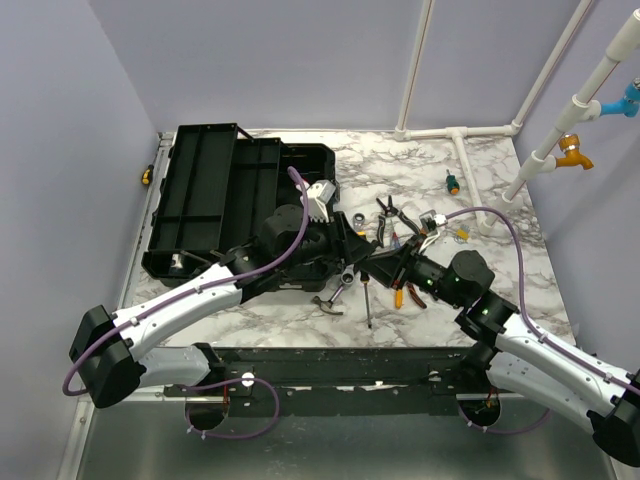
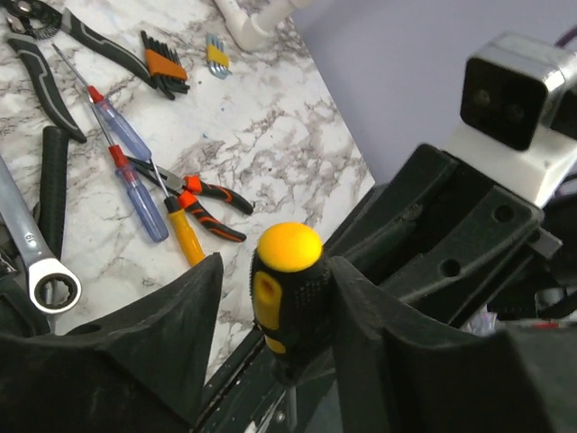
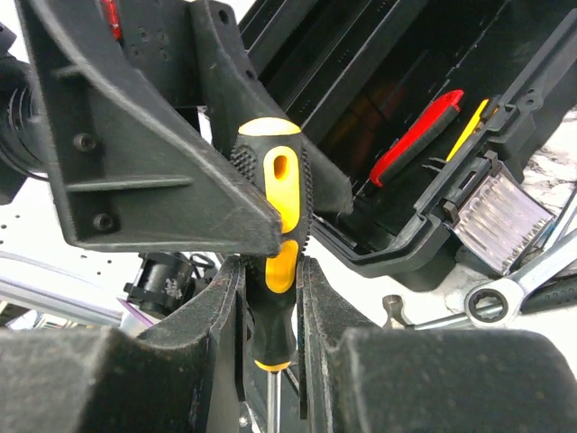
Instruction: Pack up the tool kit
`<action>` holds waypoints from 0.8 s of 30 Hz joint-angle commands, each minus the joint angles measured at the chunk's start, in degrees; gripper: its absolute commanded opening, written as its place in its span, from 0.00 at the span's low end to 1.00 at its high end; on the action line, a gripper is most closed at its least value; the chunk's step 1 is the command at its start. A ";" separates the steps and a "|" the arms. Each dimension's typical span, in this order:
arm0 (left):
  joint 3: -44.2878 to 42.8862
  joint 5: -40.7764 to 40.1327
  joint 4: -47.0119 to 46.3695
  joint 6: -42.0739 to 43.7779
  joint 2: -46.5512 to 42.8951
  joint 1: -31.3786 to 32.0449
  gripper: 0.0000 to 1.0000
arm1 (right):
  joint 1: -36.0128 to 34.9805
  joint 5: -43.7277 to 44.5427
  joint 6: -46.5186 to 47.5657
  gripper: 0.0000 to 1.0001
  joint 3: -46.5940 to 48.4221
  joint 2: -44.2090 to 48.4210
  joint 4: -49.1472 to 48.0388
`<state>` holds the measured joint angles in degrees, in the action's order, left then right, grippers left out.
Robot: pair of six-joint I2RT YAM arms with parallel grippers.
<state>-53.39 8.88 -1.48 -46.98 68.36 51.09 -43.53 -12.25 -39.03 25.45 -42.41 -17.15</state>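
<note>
Marble tabletop (image 2: 270, 117) below; the right pincer (image 3: 270, 280) clamps the screwdriver (image 3: 281, 194) by its lower handle. The left pincer (image 2: 275, 266), half-wide, straddles the handle just above it, with a gap on one side. The tool looks light, stiff and grippy: take the ribbed black midsection.

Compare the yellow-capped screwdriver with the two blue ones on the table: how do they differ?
The yellow-capped screwdriver has a thick black-and-yellow handle; the blue ones have slim clear-blue handles with red collars. It is off the table, clamped in the right gripper with the left gripper straddling its cap end; the blue ones lie flat on the table, untouched. All are screwdrivers, none in the toolbox yet.
</note>
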 commanded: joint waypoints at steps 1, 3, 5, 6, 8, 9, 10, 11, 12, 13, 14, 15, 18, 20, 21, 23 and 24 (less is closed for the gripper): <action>1.35 1.22 -1.20 -0.74 -1.53 0.06 0.43 | 0.08 0.89 0.96 0.01 0.39 -0.37 -3.97; 1.19 1.48 -1.69 -0.38 -1.33 0.06 0.24 | 0.07 -0.12 1.25 0.01 0.24 -1.19 -4.75; 0.60 1.70 -1.56 0.35 -0.89 0.00 0.07 | 0.05 -0.79 1.32 0.01 0.30 -1.73 -5.22; 0.12 1.08 -1.00 0.96 -0.82 -0.02 0.01 | 0.04 -0.65 1.32 0.01 0.38 -1.92 -5.14; -1.10 -0.30 0.56 2.79 -0.95 -0.32 0.00 | 0.04 -0.39 1.23 0.05 0.35 -1.92 -4.76; -1.77 -0.67 1.29 3.46 -1.17 -0.61 0.00 | 0.07 -0.21 1.31 0.18 0.39 -1.88 -4.54; -2.29 -0.92 1.38 4.24 -1.37 -1.25 0.00 | 0.03 0.44 1.30 0.33 0.41 -1.67 -3.89; -2.93 -1.06 3.23 4.76 -1.66 -1.91 0.00 | 0.10 1.18 1.13 0.49 0.47 -1.48 -3.00; -3.38 -1.06 4.05 5.48 -1.96 -2.84 0.00 | 0.07 1.51 1.37 0.61 0.38 -1.21 -2.61; -3.91 -1.05 5.14 6.15 -2.36 -3.78 0.00 | 0.03 1.81 1.91 0.69 0.30 -0.86 -1.95; -4.42 -0.97 6.43 7.03 -2.74 -5.01 0.00 | 0.03 2.01 2.48 0.71 0.43 -0.56 -1.32; -5.04 -0.89 7.49 7.91 -3.31 -6.42 0.00 | 0.05 2.08 3.21 0.72 0.50 -0.17 -0.52; -8.15 -1.67 12.90 11.75 -4.89 -11.59 0.00 | 0.03 3.50 5.08 0.73 1.14 0.99 2.53; -12.57 -3.26 19.08 16.06 -5.17 -14.99 0.00 | 0.05 4.08 6.20 0.73 1.82 1.75 4.65; -15.44 -5.05 23.23 19.01 -4.83 -16.69 0.00 | 0.08 4.34 6.64 0.73 2.17 1.94 5.70; -24.74 -10.20 34.97 25.43 -2.48 -19.84 0.00 | 0.09 4.75 7.61 0.73 2.97 2.36 8.13; -29.94 -15.24 41.37 27.46 -1.02 -21.04 0.00 | 0.02 4.69 8.16 0.73 3.40 2.58 9.14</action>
<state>-67.79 5.78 20.21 -32.12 65.91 34.70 -43.53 -9.63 -34.37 26.13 -41.10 -13.43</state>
